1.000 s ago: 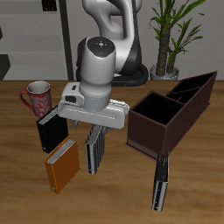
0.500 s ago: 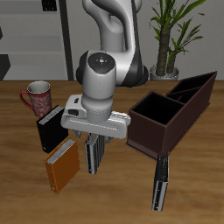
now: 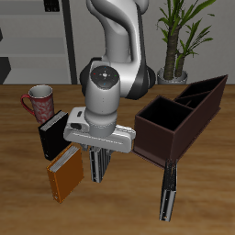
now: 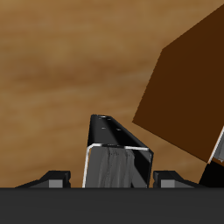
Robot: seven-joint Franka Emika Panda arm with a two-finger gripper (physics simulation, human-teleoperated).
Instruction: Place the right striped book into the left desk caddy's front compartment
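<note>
your gripper (image 3: pixel 99 152) straddles the small grey-striped book (image 3: pixel 99 164), jaws spread, nothing grasped; the long maroon caddy (image 3: pixel 180 117) awaits it.

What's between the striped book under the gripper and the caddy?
Nothing: bare table separates the right striped book from the left desk caddy in the exterior view. The wrist view shows wood beside the book, but not the caddy.

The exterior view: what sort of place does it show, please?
Probably a simulated study or home office: a wooden table carries several books, such as the orange book, a patterned mug and a dark desk caddy, with a potted plant behind.
</note>
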